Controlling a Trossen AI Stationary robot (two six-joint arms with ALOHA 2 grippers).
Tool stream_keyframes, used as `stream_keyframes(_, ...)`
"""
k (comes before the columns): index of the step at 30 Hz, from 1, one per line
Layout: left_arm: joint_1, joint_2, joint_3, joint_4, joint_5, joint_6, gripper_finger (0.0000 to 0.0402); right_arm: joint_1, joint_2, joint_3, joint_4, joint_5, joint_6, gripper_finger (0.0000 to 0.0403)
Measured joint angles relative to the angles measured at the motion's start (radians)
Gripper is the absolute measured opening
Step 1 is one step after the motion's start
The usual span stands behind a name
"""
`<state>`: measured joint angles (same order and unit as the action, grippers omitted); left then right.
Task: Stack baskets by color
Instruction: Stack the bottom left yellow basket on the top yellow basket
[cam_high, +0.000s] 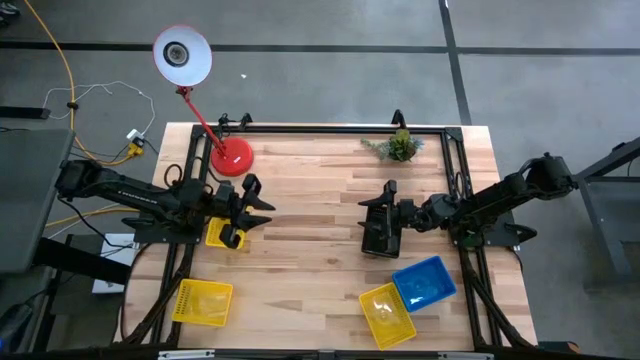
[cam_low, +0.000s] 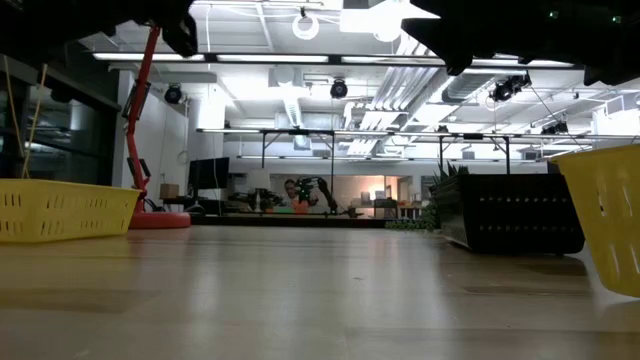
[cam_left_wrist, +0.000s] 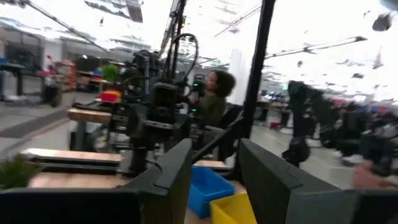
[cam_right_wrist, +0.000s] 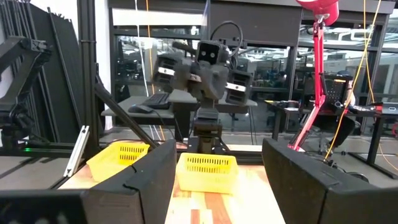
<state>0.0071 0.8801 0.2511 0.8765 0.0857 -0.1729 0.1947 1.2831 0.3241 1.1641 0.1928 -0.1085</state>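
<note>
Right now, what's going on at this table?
Two robot arms are sorting baskets by color. The left gripper is partly open above a yellow basket near the red lamp. The right gripper is open over a black basket at mid-table. A second yellow basket sits at the front left. A blue basket and a third yellow basket touch at the front right. Nothing is stacked yet.

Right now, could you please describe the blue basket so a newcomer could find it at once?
Go to the edge of the wooden table opposite the red lamp, on the right arm's side. Two baskets touch there: the blue basket lies nearer the side edge, and its neighbour, the yellow basket, differs only in colour.
</note>
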Motion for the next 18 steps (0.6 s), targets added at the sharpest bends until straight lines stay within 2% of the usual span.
stream_keyframes(4,-0.096,0.068,0.072,-0.020,0.020,0.022,0.0122,0.000,0.000,0.000,0.000,0.000,-0.001,0.0224)
stream_keyframes(7,-0.202,0.134,0.159,-0.137,0.004,0.100,0.0122,0.000,0.000,0.000,0.000,0.000,-0.001,0.0224)
stream_keyframes(9,-0.269,0.170,0.237,-0.293,-0.053,0.128,0.0126,0.000,0.000,0.000,0.000,0.000,-0.001,0.0224)
stream_keyframes(15,-0.469,0.271,0.525,-0.977,-0.349,0.122,0.0156,0.000,0.000,0.000,-0.001,0.001,0.000,0.0224)
stream_keyframes(18,-0.559,0.337,0.640,-1.185,-0.375,0.093,0.0179,0.000,0.000,0.000,-0.009,0.001,0.000,0.0224)
